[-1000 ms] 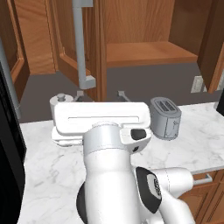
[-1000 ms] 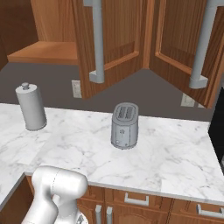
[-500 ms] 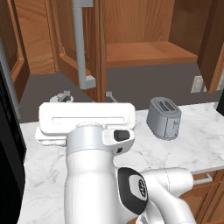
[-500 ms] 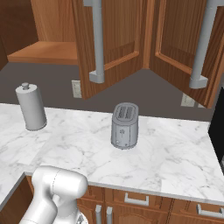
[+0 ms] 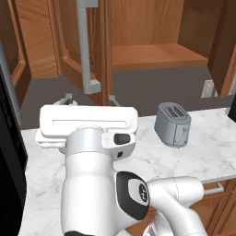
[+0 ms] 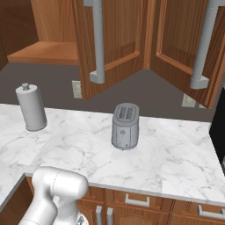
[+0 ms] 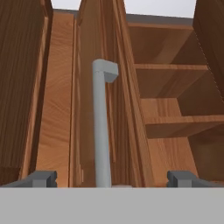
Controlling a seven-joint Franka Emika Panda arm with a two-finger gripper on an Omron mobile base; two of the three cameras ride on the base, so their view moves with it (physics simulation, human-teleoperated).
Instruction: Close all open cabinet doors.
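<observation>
Several cabinet doors stand open above the counter. One door [image 5: 104, 50] faces me edge-on, and its grey bar handle [image 5: 84, 46] hangs just beyond my hand [image 5: 87, 122]. In the hand view that handle [image 7: 101, 127] rises straight between my finger tips [image 7: 41, 178], on the door [image 7: 120, 96]. My gripper [image 7: 113, 179] is open, short of the bar, with nothing held. From the right I see two open doors [image 6: 116, 44] [image 6: 182, 44] with handles [image 6: 97, 39] [image 6: 204, 44]. More open doors hang at the far left [image 5: 16, 50] and far right [image 5: 227, 46].
A grey toaster [image 6: 125, 127] stands on the marble counter [image 6: 176, 154], and a paper towel roll [image 6: 30, 107] sits at its left. Bare wooden shelves [image 7: 170, 78] show inside the cabinet. Drawer fronts [image 6: 136, 202] run below the counter edge.
My hand has slid left along the counter toward the edge-on door and its handle. The doors, toaster and paper towel roll have not moved.
</observation>
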